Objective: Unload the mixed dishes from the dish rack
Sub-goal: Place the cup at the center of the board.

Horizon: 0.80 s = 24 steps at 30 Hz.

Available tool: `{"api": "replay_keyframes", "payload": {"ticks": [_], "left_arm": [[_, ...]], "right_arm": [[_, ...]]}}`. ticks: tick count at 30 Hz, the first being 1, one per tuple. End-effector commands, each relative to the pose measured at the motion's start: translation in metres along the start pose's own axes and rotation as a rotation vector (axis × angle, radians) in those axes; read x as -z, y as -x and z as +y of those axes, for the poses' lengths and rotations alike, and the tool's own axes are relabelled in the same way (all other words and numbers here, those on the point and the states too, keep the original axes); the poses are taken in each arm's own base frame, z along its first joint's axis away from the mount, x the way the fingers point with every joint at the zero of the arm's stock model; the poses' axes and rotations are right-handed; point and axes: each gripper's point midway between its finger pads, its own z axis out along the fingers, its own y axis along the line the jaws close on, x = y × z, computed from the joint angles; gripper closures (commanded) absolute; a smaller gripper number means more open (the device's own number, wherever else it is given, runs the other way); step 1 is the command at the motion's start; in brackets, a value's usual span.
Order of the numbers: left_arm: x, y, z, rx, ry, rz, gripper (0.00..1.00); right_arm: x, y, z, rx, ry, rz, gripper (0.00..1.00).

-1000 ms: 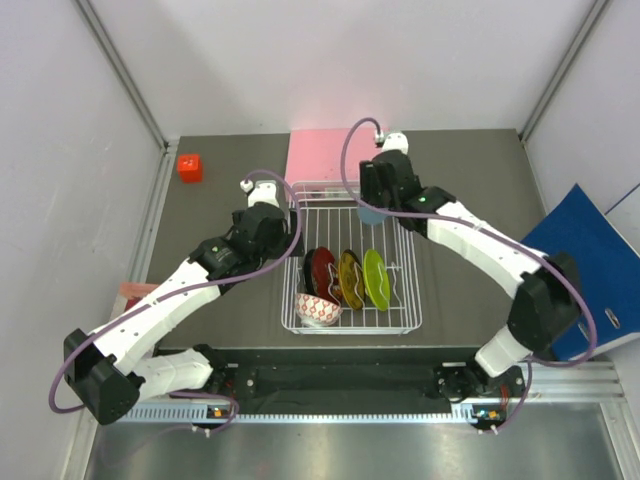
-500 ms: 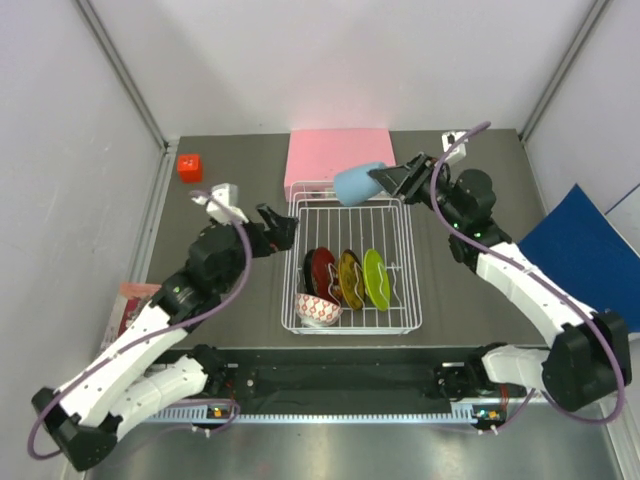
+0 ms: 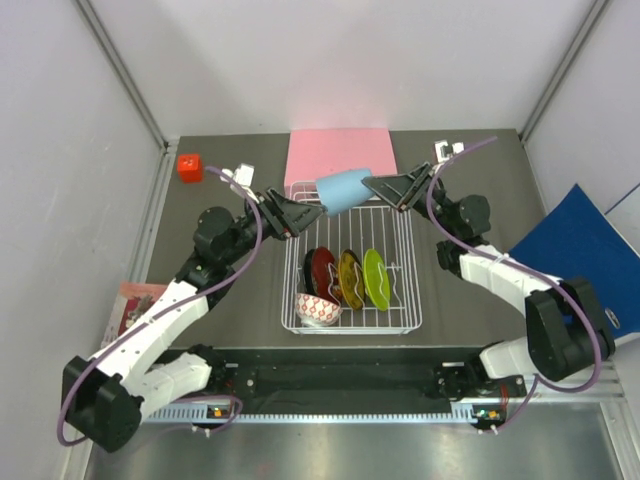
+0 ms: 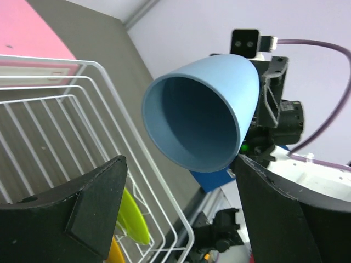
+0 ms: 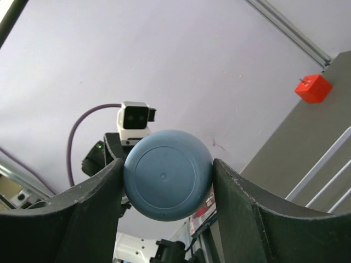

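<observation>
A white wire dish rack (image 3: 405,300) holds a small patterned bowl (image 3: 318,309) at its near left corner and four upright plates (image 3: 349,276) behind, while above its far end the right gripper (image 3: 369,183) clamps a light blue cup (image 3: 343,190) sideways, mouth facing the left gripper (image 3: 309,211), which is released and spread wide.

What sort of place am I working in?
Probably a lab test cell, not a kitchen: plain white wall panels on aluminium posts enclose a dark table, with the dish rack on it.
</observation>
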Motion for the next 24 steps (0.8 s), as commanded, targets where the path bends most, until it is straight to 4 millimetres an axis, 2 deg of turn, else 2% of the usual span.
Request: {"api": "replay_keyframes", "payload": {"ticks": [1,8,13,15,16,17,21,24], "left_arm": [[0.005,0.012,-0.048,0.001,-0.229,-0.026,0.16],[0.007,0.019,-0.059,-0.002,-0.262,-0.045,0.16],[0.007,0.018,-0.061,-0.001,-0.275,-0.035,0.19],[0.006,0.016,-0.061,0.005,-0.282,-0.029,0.25],[0.006,0.016,-0.062,0.003,-0.291,-0.028,0.34],[0.006,0.016,-0.063,0.002,-0.296,-0.026,0.37],[0.004,0.012,-0.062,0.004,-0.302,0.000,0.46],[0.003,0.010,-0.060,0.006,-0.297,0.004,0.58]], "right_arm": [[0.004,0.004,0.032,0.038,0.135,-0.013,1.00],[0.004,-0.001,0.016,0.024,0.106,-0.004,1.00],[-0.002,-0.009,0.012,0.007,0.109,0.013,1.00],[-0.006,-0.012,0.012,0.005,0.113,0.023,1.00],[-0.008,-0.017,0.011,-0.001,0.112,0.038,1.00],[-0.009,-0.019,0.010,-0.005,0.112,0.043,1.00],[-0.012,-0.028,0.007,-0.017,0.112,0.070,1.00],[-0.014,-0.033,0.008,-0.018,0.115,0.082,1.00]]}}
